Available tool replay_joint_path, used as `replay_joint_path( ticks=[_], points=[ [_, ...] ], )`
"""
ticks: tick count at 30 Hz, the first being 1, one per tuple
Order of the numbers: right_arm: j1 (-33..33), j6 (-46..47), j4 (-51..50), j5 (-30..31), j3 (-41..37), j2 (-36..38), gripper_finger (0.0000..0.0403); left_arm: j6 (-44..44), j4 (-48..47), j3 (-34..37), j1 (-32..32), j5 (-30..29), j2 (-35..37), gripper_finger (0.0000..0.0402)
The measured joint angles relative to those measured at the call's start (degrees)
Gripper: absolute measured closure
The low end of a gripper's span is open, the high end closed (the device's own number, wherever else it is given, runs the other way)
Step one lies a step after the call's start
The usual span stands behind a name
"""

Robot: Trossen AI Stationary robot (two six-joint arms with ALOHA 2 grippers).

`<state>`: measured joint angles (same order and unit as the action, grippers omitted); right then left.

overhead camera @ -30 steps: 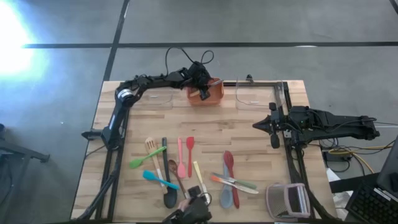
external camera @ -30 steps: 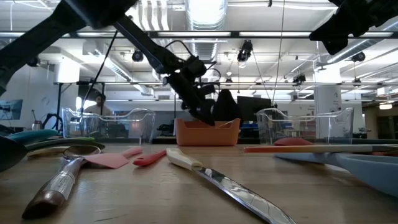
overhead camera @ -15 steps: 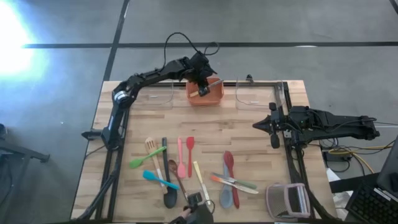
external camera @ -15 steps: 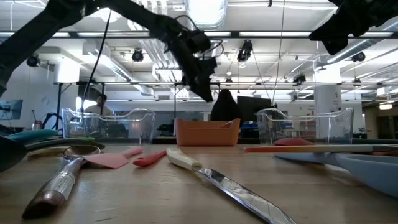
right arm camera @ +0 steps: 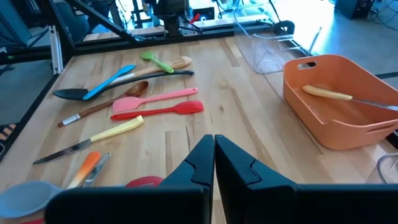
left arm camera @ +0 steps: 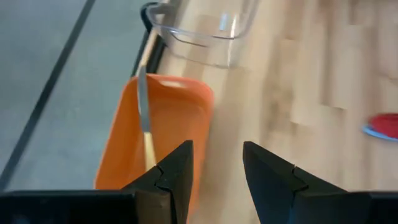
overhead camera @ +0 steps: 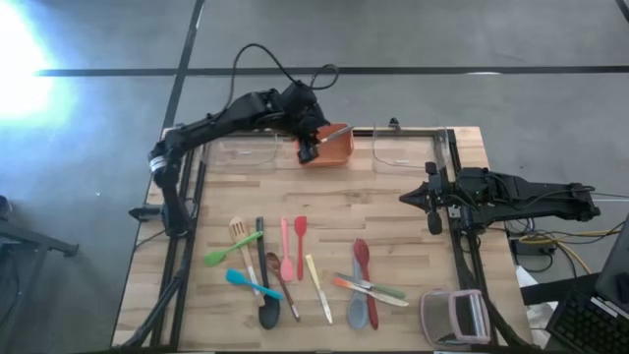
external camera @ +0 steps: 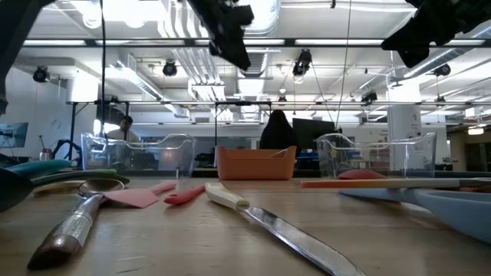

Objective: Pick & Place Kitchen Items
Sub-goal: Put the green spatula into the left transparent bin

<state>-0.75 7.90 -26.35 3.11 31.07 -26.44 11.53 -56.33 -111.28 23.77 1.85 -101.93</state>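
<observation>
item: left gripper (overhead camera: 307, 147). we find it raised above the near-left corner of the orange bin (overhead camera: 334, 147), fingers parted a narrow way with nothing between them; the left wrist view shows bare wood and the bin's rim through the gap.

item: cream-handled knife (right arm camera: 345, 96). it lies inside the orange bin, handle down in the bin, blade leaning up on the rim. we judge this one placed.

item: right gripper (right arm camera: 213, 149). it waits at the table's right edge, fingers pressed together, holding nothing.

item: remaining utensils, loose on the wooden table (overhead camera: 393, 206), near front. from the left: green spoon (overhead camera: 232, 248), wooden spatula (overhead camera: 242, 236), blue spatula (overhead camera: 241, 282), black ladle (overhead camera: 266, 295), pink spatula (overhead camera: 286, 252), red spatula (overhead camera: 300, 234), a second cream-handled knife (overhead camera: 316, 288), a dark red spoon (overhead camera: 362, 258).

item: clear bins (overhead camera: 244, 149), either side of the orange one. contents we cannot tell.

step in hand, as we judge it: release done, arm clear of the bin. next move calls for a swing to the front cluster, a wider opening, and a descent square across one slim handle.
</observation>
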Motion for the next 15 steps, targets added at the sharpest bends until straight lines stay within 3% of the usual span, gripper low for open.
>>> replay_joint_path(
  ticks=[9, 15],
  points=[
    [-0.02, 0.0, 0.0, 0.0, 0.0, 0.0, 0.0394, -6.0, -10.06, 0.04, -6.7, -0.12, 10.5, 0.0259],
    [0.0, 0.0, -0.02, -0.01, 0.0, 0.0, 0.0394, -13.14, -17.68, 0.04, -11.71, -5.59, 15.87, 0.0259]
  ],
)
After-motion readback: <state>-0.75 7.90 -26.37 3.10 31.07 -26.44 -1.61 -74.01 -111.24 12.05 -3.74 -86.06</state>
